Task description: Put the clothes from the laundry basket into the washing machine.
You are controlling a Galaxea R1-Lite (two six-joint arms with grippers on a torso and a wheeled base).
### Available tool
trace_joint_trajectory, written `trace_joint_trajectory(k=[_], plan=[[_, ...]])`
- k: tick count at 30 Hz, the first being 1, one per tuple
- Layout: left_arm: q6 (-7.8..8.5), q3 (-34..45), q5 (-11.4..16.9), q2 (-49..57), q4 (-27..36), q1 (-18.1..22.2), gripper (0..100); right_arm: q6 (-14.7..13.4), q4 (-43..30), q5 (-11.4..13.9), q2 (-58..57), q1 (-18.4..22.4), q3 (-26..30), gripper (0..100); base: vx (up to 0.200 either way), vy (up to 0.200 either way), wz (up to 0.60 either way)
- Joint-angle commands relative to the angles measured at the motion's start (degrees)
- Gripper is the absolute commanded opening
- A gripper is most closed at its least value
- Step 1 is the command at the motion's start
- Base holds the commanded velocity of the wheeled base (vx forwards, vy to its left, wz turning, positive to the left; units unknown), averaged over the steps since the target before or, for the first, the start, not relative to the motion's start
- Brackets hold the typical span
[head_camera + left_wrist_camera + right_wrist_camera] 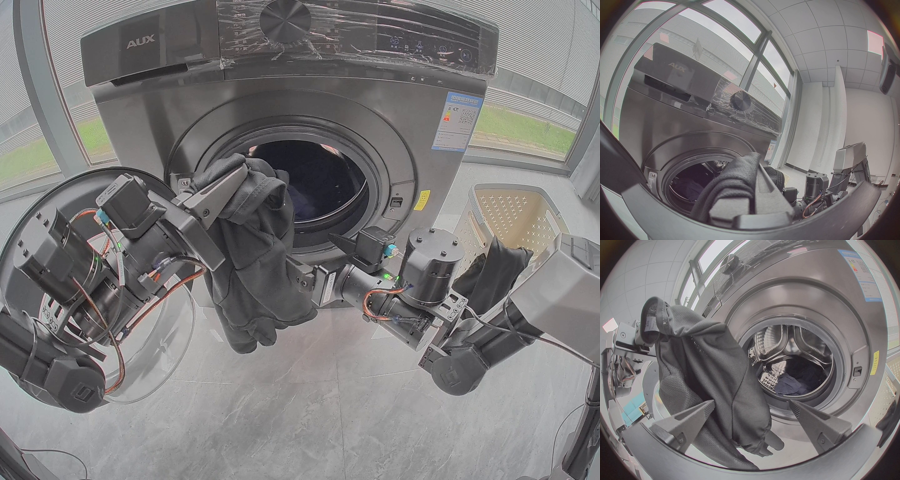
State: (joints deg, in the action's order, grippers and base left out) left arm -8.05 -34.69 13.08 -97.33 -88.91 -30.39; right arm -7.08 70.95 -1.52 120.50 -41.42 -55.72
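Observation:
A dark grey garment (256,250) hangs from my left gripper (236,178), which is shut on its top fold right in front of the washing machine's round opening (319,181). In the left wrist view the cloth (734,181) drapes over the left gripper (755,179). My right gripper (750,407) is open just below and to the right of the opening. Its fingers (693,415) stand wide apart, and the hanging garment (709,371) partly lies between them. Dark blue clothes (793,383) lie in the drum. The beige laundry basket (519,212) stands at the right with dark clothing (494,269) draped over its rim.
The machine's glass door (156,337) is swung open at the left, behind my left arm. Grey tiled floor (337,406) stretches out in front of the machine. Windows stand behind the machine.

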Motion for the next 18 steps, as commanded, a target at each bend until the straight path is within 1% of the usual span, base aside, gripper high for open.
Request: trace_joint_trajectory(k=[1,7,13,14,15,16,17,18], plan=[[-0.04,0.0,0.0,-0.1,0.0,0.0,0,0.0,0.2,0.8,-0.4,0.5,0.2,100,0.000,0.000,0.00],[-0.04,0.0,0.0,-0.1,0.0,0.0,0,-0.2,1.8,2.8,0.2,0.4,-0.8,100,0.000,0.000,0.00],[0.05,0.1,0.0,-0.1,0.0,-0.4,0,-0.1,1.9,3.1,2.9,0.2,-3.7,100,0.000,0.000,0.00],[0.05,0.1,0.0,-0.1,0.0,-0.5,0,-0.1,1.8,3.7,3.8,0.1,-4.7,100,0.000,0.000,0.00],[0.05,0.1,0.0,-0.1,0.0,-0.5,0,-0.1,1.8,3.7,3.8,0.1,-4.7,100,0.000,0.000,0.00],[0.05,0.1,0.0,-0.1,0.0,-0.5,0,-0.1,1.8,4.8,4.7,0.1,-5.8,100,0.000,0.000,0.00],[0.05,0.1,0.0,-0.1,0.0,-0.5,0,-0.1,1.8,4.9,4.7,0.1,-5.9,100,0.000,0.000,0.00],[0.05,0.1,0.0,0.0,0.0,-0.4,0,-0.1,1.9,5.4,5.7,0.0,-7.1,100,0.000,0.000,0.00]])
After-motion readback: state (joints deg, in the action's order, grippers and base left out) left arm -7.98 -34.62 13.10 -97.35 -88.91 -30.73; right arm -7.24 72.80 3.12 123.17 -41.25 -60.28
